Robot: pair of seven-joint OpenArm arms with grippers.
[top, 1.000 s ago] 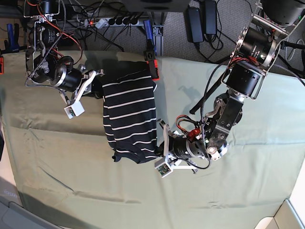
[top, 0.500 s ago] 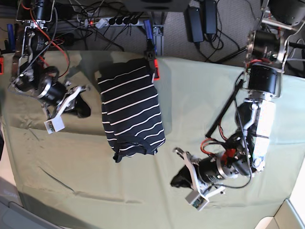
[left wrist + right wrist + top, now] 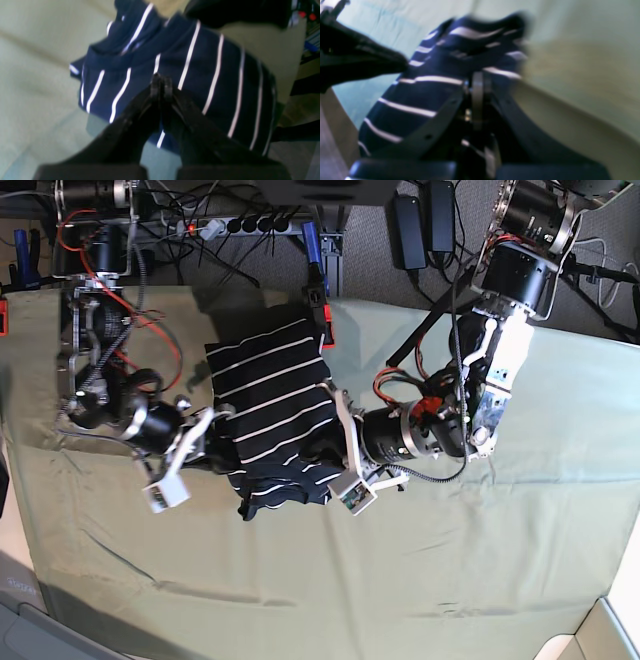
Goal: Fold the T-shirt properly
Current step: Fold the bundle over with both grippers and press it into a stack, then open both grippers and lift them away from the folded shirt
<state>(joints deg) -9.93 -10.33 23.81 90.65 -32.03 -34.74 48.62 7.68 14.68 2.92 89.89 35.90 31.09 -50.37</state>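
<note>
The T-shirt [image 3: 270,395], dark navy with thin white stripes, lies folded into a tall rectangle on the pale green cloth, its near end rumpled. My left gripper [image 3: 328,444] is at the shirt's lower right edge. In the left wrist view the left gripper [image 3: 161,81] is shut, its tips over the striped fabric [image 3: 212,75], with nothing seen between them. My right gripper [image 3: 220,448] is at the shirt's lower left edge. In the blurred right wrist view the right gripper [image 3: 478,80] is shut in front of the shirt [image 3: 420,95].
The pale green cloth [image 3: 480,570] covers the table and is creased at the front left. A red and blue clamp [image 3: 318,300] sits at the back edge by the shirt's top. A power strip and cables [image 3: 240,225] lie behind the table.
Both arms have swung in from well off the shirt to its lower left and right edges. The shirt's near end is more rumpled.
</note>
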